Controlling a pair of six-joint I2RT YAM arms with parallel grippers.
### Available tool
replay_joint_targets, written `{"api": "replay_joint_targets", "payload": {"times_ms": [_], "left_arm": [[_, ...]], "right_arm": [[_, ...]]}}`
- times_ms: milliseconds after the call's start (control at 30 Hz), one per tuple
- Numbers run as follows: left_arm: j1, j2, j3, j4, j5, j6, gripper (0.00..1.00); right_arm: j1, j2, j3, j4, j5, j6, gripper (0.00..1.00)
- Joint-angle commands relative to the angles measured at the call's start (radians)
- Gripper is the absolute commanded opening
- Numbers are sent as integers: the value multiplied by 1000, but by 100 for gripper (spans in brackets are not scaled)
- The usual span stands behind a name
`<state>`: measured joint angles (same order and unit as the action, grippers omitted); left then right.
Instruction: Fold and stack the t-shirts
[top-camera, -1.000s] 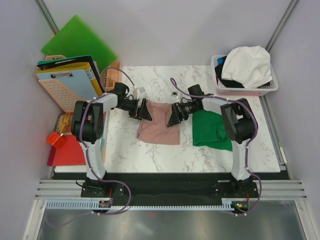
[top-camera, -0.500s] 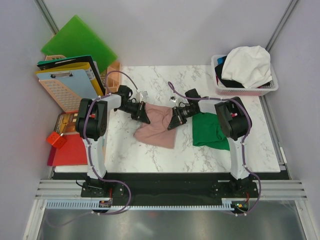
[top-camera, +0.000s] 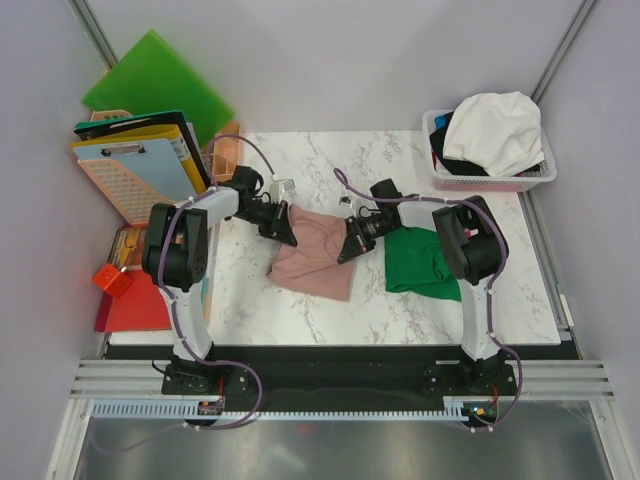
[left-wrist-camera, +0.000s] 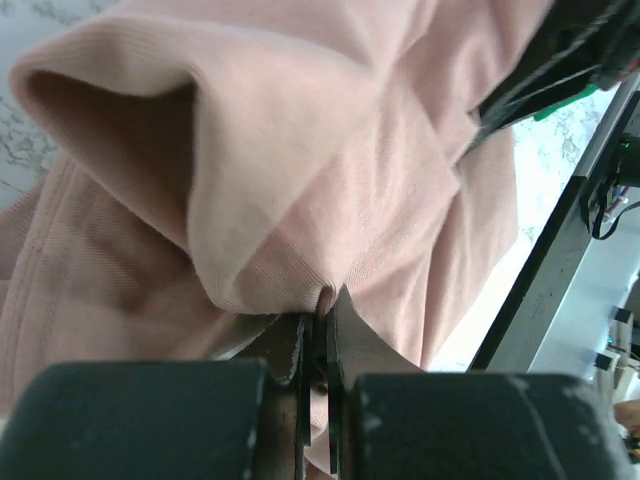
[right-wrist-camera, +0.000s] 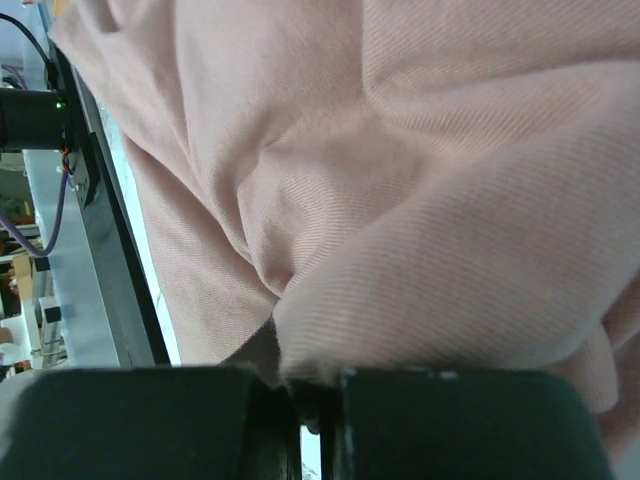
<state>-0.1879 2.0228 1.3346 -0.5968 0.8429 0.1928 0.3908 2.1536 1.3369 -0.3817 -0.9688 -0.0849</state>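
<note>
**Pink shirt has swung askew as both end effectors close on its sides**

Since a second ago the pink t-shirt (top-camera: 313, 258) has shifted from a squarish hang to a slanted one, its near edge now trailing toward the left. Both arms have drawn slightly closer to it. The left end effector (top-camera: 284, 231) is pressed together on a fold of the pink cloth, and the right end effector (top-camera: 350, 246) pinches the opposite side just as tightly. A grip at both sides likely keeps the middle taut, so the body can be laid over itself in a fold. The shirt lies mid-counter (top-camera: 300, 312), partly lifted between the arms. The green t-shirt (top-camera: 420, 262) lies just to its right, probably the start of the stack. More shirts wait in the pink basket (top-camera: 492, 182).
</note>
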Motion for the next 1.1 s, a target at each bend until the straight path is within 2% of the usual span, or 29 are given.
{"api": "replay_joint_targets", "payload": {"times_ms": [0,233,600,833,1067], "left_arm": [[-2,-108,9,-29,-2,56,2],[-2,-226,11,-55,24,54,2],[-2,-243,28,-75,42,56,2],[-2,-225,138,-147,65,102,2],[-2,-272,187,-178,100,94,2]], "right_arm": [[-18,-38,-35,-46,90,-69,0],[-59,-107,-42,-100,91,-113,0],[-95,-164,-45,-160,97,-151,0],[-130,-185,15,-235,97,-185,0],[-190,-250,22,-290,79,-211,0]]}}
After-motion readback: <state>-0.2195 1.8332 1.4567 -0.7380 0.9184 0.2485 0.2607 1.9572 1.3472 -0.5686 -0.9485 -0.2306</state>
